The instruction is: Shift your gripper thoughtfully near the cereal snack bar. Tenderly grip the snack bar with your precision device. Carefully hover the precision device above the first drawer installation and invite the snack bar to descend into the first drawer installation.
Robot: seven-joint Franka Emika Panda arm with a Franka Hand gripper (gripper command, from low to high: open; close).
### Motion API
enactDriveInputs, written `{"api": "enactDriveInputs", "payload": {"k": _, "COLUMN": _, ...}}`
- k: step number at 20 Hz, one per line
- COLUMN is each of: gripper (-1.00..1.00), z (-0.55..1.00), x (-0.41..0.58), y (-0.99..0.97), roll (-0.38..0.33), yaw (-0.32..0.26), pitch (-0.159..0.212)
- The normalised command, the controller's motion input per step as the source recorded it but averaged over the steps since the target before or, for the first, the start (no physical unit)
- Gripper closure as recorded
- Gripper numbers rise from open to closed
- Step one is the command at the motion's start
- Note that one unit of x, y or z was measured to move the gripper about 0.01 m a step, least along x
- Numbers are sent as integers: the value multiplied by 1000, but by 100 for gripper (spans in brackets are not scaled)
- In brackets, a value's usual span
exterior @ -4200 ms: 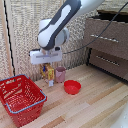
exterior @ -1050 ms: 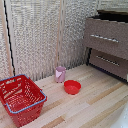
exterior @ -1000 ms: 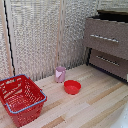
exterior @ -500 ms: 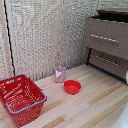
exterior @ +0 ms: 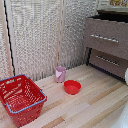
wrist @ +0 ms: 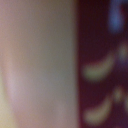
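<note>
The taller dark brown drawer (exterior: 106, 36) with its long silver bar handle (exterior: 105, 38) stands at the exterior view's upper right. The cereal snack bar is partly in view at the exterior view's top right corner. The gripper and its fingers do not show in either view. Only a small white shape (exterior: 126, 76) at the exterior view's right edge may belong to the arm. The wrist view is a close blur: a pale pink-beige surface (wrist: 35, 65) beside a dark maroon surface (wrist: 102, 75) with yellowish marks. I cannot tell what these are.
A pink cup (exterior: 60, 74) stands by the slatted wall, with a red bowl (exterior: 72, 87) just in front of it. A red wire basket (exterior: 20, 98) sits at the exterior view's lower left. The shorter brown drawer (exterior: 107, 62) sits below the taller one. The floor is light wood.
Four seconds ago the arm hung over the pink cup with a yellow packet at its gripper. Arm and packet have since moved up and mostly out of the exterior view. In the last second, part of the packet came into view at the top right corner.
</note>
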Motion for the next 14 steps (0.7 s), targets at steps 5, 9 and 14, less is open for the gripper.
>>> {"api": "enactDriveInputs", "payload": {"k": 5, "gripper": 100, "z": -271, "x": 104, "y": -149, "roll": -127, "yaw": 146, "pitch": 0}}
{"api": "enactDriveInputs", "payload": {"k": 9, "gripper": -100, "z": -137, "x": 194, "y": -142, "roll": -95, "yaw": 135, "pitch": 14}}
{"api": "enactDriveInputs", "payload": {"k": 14, "gripper": -100, "z": 41, "x": 125, "y": 19, "roll": -17, "yaw": 23, "pitch": 1}}
